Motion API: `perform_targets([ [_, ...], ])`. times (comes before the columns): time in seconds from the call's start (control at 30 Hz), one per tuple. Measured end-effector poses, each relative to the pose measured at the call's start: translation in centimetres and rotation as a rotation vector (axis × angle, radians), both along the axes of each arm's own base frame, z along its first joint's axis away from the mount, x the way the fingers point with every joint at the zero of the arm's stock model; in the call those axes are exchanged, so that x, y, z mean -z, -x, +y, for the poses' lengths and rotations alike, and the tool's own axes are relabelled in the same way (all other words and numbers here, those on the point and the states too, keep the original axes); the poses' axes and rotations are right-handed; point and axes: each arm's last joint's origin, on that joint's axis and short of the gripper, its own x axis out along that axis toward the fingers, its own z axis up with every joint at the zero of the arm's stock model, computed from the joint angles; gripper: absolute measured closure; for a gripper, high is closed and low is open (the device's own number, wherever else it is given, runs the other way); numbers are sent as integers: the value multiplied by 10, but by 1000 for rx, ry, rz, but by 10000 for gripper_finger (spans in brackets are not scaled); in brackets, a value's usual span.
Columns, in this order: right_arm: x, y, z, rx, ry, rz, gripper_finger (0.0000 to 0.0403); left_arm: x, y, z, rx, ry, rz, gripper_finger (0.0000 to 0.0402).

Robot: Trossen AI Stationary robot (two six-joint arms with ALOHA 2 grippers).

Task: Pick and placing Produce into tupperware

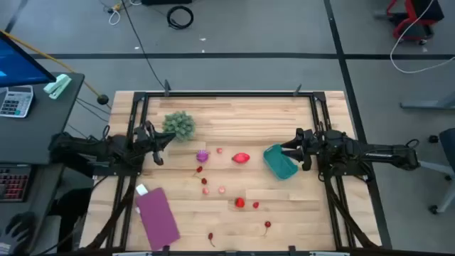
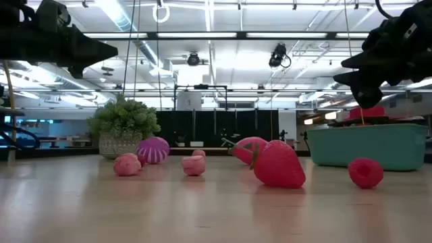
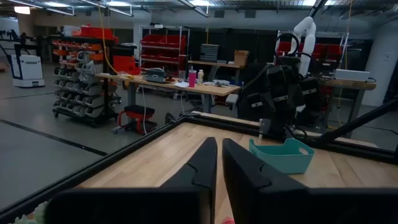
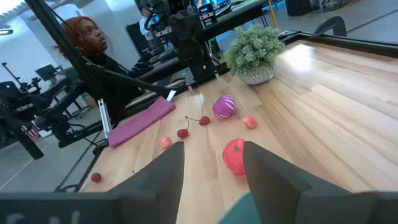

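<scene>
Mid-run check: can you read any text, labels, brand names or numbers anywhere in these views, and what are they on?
No legible text in any view.
Calculator on the dark side desk: keys show, markings too small to read.
Red storage bins in the room behind: any labels are too blurred to read.
Teal tupperware, purple mat and the toy produce, e.g. the red strawberry: no printing visible.
Left gripper and right gripper: no markings visible.
</scene>
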Motion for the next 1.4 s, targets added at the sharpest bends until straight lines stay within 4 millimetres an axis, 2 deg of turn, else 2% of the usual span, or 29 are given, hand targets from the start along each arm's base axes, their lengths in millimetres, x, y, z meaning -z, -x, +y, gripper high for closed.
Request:
perform_targets([
  [0.2, 0, 0, 0, 0, 0, 0, 230, 0, 0, 0, 0, 0, 0, 378],
  [0.5, 0, 0, 0, 0, 0, 0, 230, 0, 0, 0, 0, 0, 0, 365],
  [0.83, 0, 0, 0, 0, 0, 0, 230, 0, 0, 0, 0, 0, 0, 378],
  [1.2, 0, 0, 0, 0, 0, 0, 230, 0, 0, 0, 0, 0, 0, 365],
  [1.4, 0, 0, 0, 0, 0, 0, 230, 0, 0, 0, 0, 0, 0, 374],
])
